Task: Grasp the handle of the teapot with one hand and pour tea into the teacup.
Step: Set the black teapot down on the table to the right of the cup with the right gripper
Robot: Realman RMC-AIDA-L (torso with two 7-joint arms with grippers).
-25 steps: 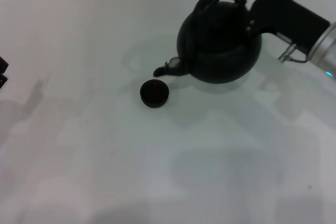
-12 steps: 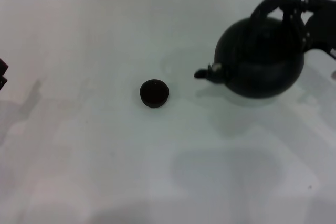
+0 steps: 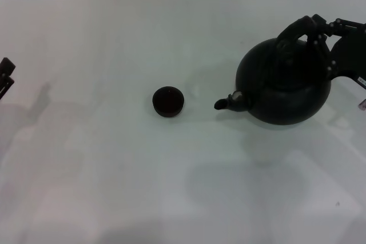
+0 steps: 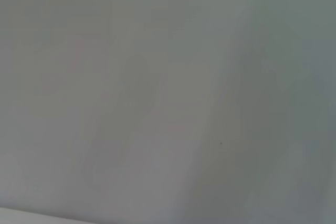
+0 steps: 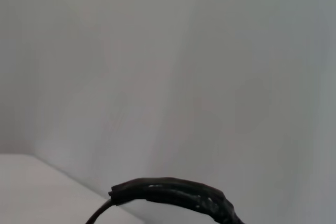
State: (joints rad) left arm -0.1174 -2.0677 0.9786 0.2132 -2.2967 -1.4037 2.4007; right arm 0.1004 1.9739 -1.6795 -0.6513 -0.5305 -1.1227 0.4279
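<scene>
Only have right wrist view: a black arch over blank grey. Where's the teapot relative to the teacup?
Observer: In the head view the teapot stands to the robot's right of the teacup, apart from it, with the spout pointing toward the cup.
Operator: Right gripper on the handle?
Observer: Yes, the right gripper is closed on the handle near its top.
Operator: Left arm?
Observer: The left gripper sits at the head view's left edge, far from both.
</scene>
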